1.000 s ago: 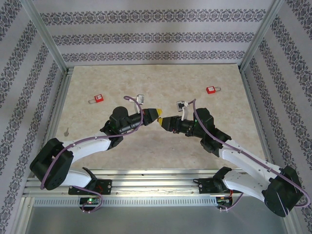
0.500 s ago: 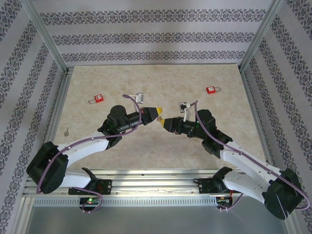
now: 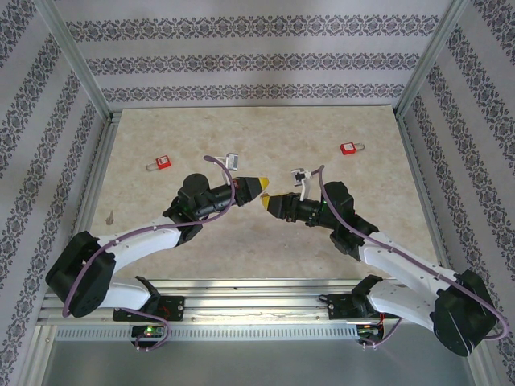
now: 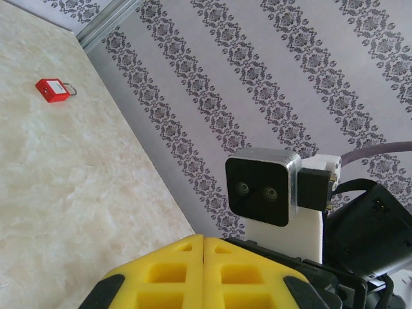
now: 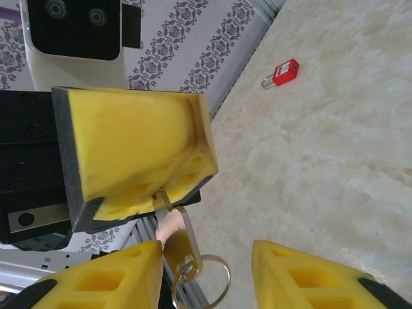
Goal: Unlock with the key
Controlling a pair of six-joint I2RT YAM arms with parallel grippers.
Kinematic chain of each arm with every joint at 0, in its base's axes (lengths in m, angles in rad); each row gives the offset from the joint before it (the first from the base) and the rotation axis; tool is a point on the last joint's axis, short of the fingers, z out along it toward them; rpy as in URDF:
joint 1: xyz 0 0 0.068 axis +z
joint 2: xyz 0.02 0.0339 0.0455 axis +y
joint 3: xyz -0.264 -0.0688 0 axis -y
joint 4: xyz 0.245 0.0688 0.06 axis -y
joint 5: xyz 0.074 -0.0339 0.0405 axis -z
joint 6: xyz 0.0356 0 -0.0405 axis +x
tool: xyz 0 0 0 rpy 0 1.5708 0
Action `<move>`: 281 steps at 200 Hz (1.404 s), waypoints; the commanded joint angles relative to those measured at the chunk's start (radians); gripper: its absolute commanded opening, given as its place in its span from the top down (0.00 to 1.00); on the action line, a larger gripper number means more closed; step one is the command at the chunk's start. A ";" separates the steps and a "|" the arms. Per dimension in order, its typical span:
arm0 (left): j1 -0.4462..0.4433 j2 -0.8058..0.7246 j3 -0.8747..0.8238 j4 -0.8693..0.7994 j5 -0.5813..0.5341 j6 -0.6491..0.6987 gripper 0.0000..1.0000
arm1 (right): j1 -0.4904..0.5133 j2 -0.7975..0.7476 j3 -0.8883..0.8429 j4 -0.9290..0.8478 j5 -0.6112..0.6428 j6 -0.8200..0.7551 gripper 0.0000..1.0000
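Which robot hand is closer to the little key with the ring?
Left. The left gripper pinches the key by its blade tip, fingers shut. The right gripper is open, with one finger on each side of the key's ring end.

light: bright, even, diffuse | shadows: faint, soft | focus: sharp across views

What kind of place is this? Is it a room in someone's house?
Probably a robot test booth, not a home: the left arm and right arm are bolted to a metal rail, and aluminium posts frame wallpapered panels around one table.
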 commanded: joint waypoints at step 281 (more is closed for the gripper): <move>0.061 -0.138 0.109 -0.614 -0.218 0.139 0.00 | 0.022 -0.058 0.023 -0.138 0.100 -0.054 1.00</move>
